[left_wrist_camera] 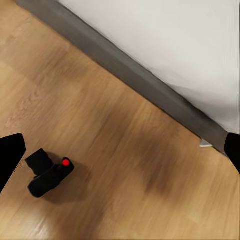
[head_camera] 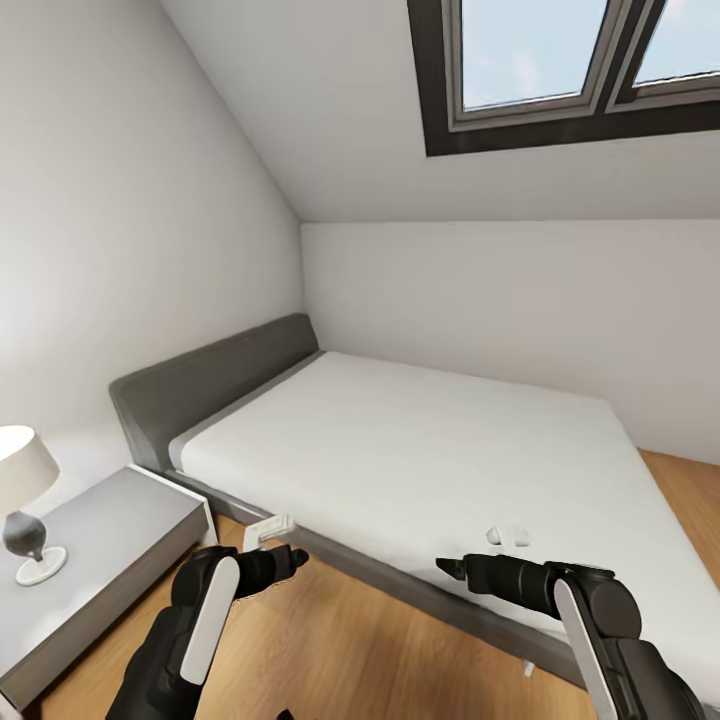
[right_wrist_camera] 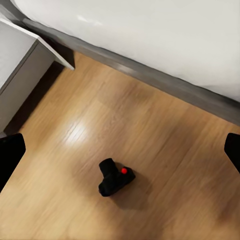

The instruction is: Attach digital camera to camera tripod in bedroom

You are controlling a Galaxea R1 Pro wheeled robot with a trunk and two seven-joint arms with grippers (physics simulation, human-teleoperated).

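I had the small black digital camera with the round red button [right_wrist_camera: 115, 177] lying on the light wood floor [head_camera: 380, 640], below both sets of jaws and well apart from them. In both wrist views it sat alone on bare boards with open floor all around it. The nearest edge was the dark grey frame of the white-topped bed [head_camera: 420, 450], which ran as a long low rail beyond the jaws. From the head camera the left gripper [head_camera: 292, 557] and the right gripper [head_camera: 447, 567] hung above the strip of floor in front of that rail, both pointing inward towards each other, neither touching anything. I could not tell from the head view whether either pair was spread or pressed together, though each wrist view showed dark fingertips [left_wrist_camera: 10, 156] at opposite margins, far apart, with nothing between them. Out past the left jaws stood a grey bedside cabinet [head_camera: 100, 540] carrying a white-shaded lamp [head_camera: 25, 500], its corner narrowing the floor by the bed. A sloped ceiling with a dark-framed skylight [head_camera: 560, 70] was overhead.
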